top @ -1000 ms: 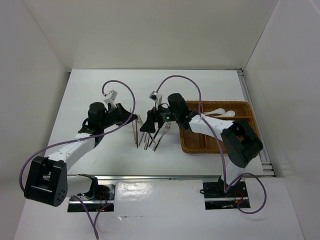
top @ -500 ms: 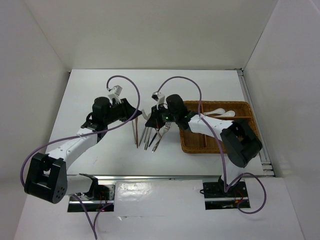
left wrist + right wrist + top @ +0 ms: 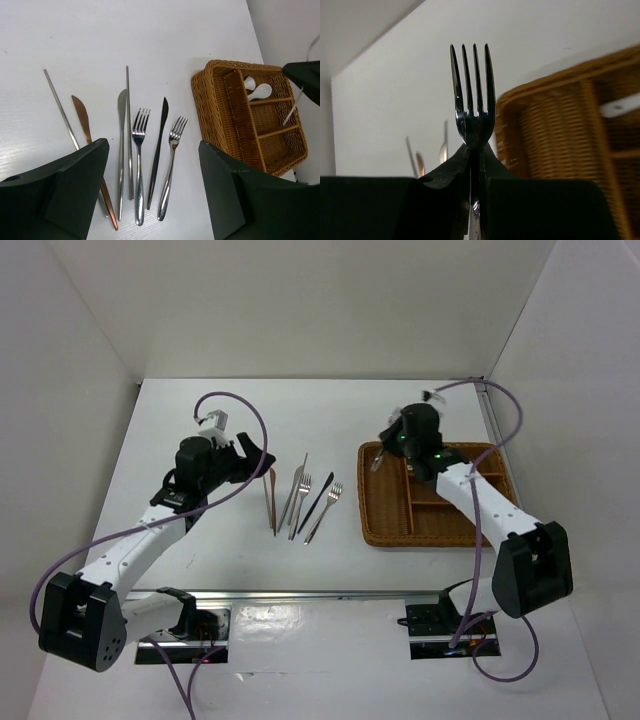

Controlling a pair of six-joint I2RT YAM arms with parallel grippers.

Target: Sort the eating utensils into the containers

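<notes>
left gripper (image 3: 260, 460) has opened, empty above the forks (image 3: 139, 125) and knives (image 3: 121, 105) left on table (image 3: 100, 40); farther, right gripper (image 3: 473, 160) clenching one fork (image 3: 472, 125) has reached the wicker tray (image 3: 400, 540). next i think: lower it inside, release.

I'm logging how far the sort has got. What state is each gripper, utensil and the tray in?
Left gripper: jaws open, empty.
Right gripper: jaws shut on held fork.
Held fork: lifted off the table.
Wicker tray: white spoons in one end section.
Loose forks, silver knife, black knife, copper knife, metal chopsticks: flat on table, unsorted.
</notes>
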